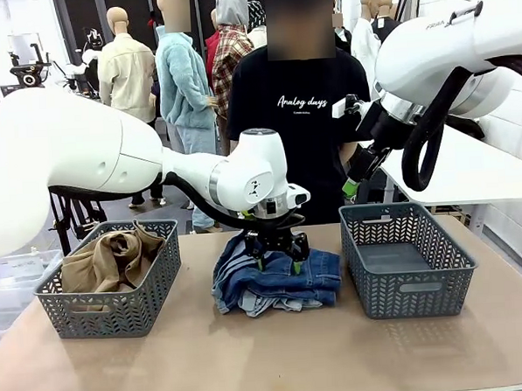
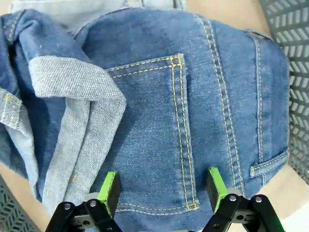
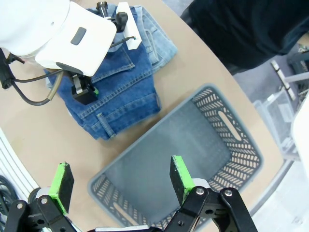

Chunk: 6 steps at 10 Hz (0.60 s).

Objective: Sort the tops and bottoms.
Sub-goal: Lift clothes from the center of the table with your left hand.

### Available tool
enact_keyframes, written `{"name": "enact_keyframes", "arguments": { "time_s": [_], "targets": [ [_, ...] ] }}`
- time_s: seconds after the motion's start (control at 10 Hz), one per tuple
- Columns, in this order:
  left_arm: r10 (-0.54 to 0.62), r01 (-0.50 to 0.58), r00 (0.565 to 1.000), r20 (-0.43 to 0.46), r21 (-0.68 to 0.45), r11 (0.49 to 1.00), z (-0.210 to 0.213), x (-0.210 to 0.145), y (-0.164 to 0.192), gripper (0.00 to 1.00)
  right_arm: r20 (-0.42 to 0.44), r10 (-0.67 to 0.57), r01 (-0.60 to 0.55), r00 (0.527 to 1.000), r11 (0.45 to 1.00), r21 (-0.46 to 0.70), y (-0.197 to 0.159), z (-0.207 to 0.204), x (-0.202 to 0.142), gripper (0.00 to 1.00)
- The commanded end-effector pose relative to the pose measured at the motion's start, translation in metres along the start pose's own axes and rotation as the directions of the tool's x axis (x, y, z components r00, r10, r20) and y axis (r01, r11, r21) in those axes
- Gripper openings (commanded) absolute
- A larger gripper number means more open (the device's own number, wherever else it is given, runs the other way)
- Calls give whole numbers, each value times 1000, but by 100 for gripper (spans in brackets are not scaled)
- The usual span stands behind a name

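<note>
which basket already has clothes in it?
The left basket, by the robot's left arm: it holds the tan shirt. The right basket has a bare floor.

left basket (image 1: 109,310) grey | right basket (image 1: 408,290) grey | table (image 1: 270,363) tan | person's black T-shirt (image 1: 297,128)

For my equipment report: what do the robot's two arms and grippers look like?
The left arm and right arm have glossy white rounded shells. The right arm carries grey lettering and a thick black cable loop. The left gripper and right gripper are black, with bolted linkages and two fingers ending in bright green pads.
</note>
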State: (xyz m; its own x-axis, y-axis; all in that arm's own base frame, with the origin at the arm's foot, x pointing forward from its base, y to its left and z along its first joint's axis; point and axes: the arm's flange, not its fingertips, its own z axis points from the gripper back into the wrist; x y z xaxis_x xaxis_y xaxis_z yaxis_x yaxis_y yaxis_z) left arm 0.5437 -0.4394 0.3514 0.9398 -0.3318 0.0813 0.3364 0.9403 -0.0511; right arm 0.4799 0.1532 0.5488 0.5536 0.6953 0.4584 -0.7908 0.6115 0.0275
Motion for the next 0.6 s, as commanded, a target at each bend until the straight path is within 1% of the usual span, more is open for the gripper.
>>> {"name": "enact_keyframes", "arguments": {
  "time_s": [0.0,0.1,0.4,0.5],
  "targets": [
    [16,-16,1000,4,29,999,-4,0,-2,88,-2,0,0,1000,1000,-1,0,0,-1,100],
    [5,-5,1000,-7,57,998,-4,0,-3,69,-2,0,0,1000,1000,-1,0,0,-1,100],
    [11,-9,1000,-28,70,997,-4,1,-1,9,-2,0,0,1000,1000,-1,0,0,-1,100],
    [20,-17,999,-32,69,997,-4,2,0,0,-2,0,0,1000,1000,-1,0,0,-1,100]
  ]
}}
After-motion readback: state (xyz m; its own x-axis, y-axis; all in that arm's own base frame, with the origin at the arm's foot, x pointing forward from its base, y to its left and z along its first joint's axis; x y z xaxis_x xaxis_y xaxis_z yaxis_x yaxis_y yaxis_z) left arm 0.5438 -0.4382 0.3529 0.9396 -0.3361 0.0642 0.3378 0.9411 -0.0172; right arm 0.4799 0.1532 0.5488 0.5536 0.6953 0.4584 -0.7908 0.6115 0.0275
